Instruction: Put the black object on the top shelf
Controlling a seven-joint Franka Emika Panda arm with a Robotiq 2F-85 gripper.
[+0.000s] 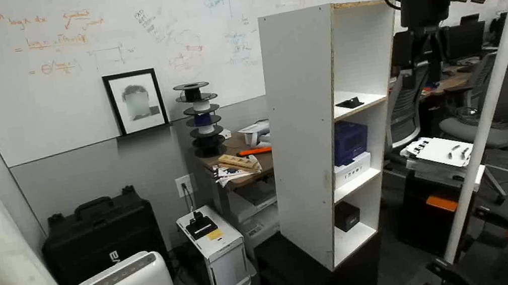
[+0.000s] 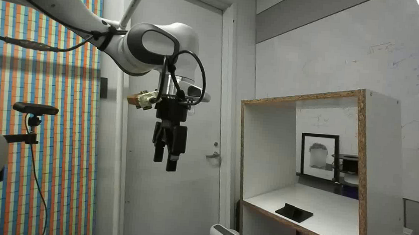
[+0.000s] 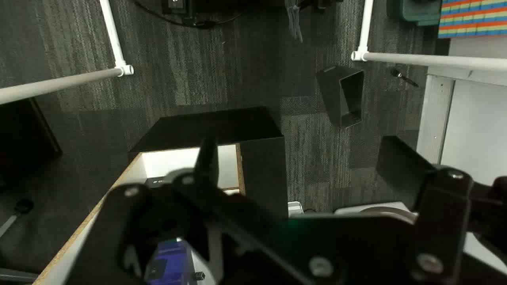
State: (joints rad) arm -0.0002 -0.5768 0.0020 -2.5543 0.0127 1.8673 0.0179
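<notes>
The black object (image 1: 350, 103) (image 2: 294, 214) is a small dark angled piece. It lies on the top shelf (image 1: 370, 96) (image 2: 331, 205), the white board under the unit's uppermost compartment, near its front edge in both exterior views. The unit's roof panel (image 2: 304, 96) is above it. My gripper (image 2: 164, 162) hangs pointing down in front of the unit, apart from it and higher than the object; it also shows in an exterior view (image 1: 419, 60). In the wrist view the fingers (image 3: 300, 154) are wide apart with nothing between them. The black object is not visible in the wrist view.
The shelving unit's side wall (image 1: 305, 129) and chipboard front edges stand beside the gripper. A blue box (image 1: 349, 141) on a white box (image 1: 353, 168) fills the middle compartment; a black box (image 1: 347, 216) sits in the bottom one. White poles (image 1: 490, 89) frame the area.
</notes>
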